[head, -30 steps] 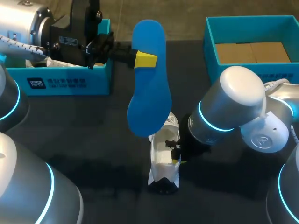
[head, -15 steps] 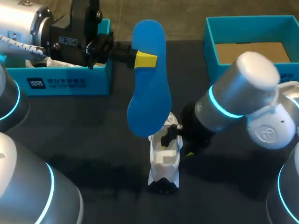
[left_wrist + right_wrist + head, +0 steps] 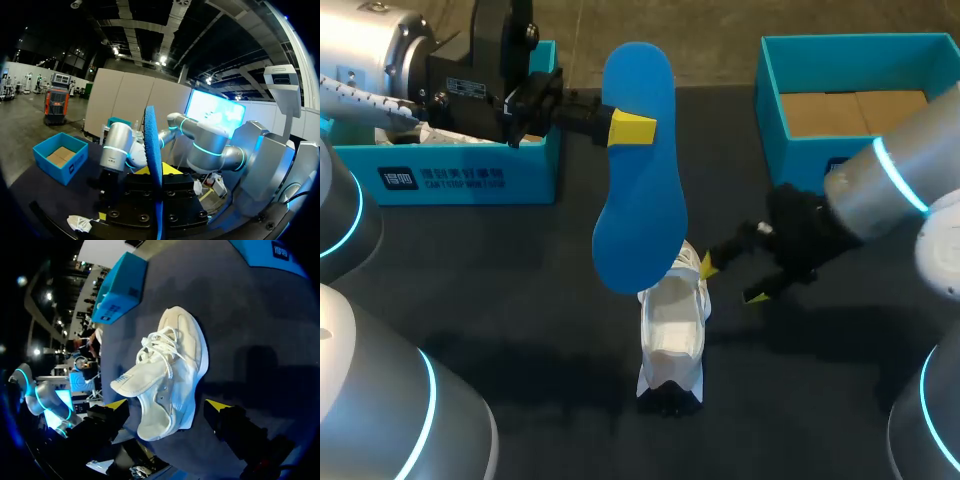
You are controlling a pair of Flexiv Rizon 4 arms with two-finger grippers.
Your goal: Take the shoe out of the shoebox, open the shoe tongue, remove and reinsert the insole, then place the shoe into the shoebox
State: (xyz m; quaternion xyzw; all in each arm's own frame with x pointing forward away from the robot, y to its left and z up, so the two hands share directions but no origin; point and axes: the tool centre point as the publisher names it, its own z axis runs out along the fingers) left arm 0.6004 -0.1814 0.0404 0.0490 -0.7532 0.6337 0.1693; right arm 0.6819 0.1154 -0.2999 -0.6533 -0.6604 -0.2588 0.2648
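Note:
My left gripper is shut on a blue insole and holds it up on edge above the middle of the table; the left wrist view shows the insole edge-on between the fingers. Below its lower end a white shoe stands upright on the dark table, its opening facing up. My right gripper hangs open just to the right of the shoe, not touching it. From the right wrist, the shoe lies just ahead of the spread yellow tips of that gripper, laces loose.
A teal shoebox with a cardboard floor stands at the back right. A second teal box sits at the back left under my left arm. Bare dark table lies left of the shoe and along the front.
My right gripper let go of the shoe, opened wide and drew back to the right. The shoe stays upright. The left arm and insole have not moved.

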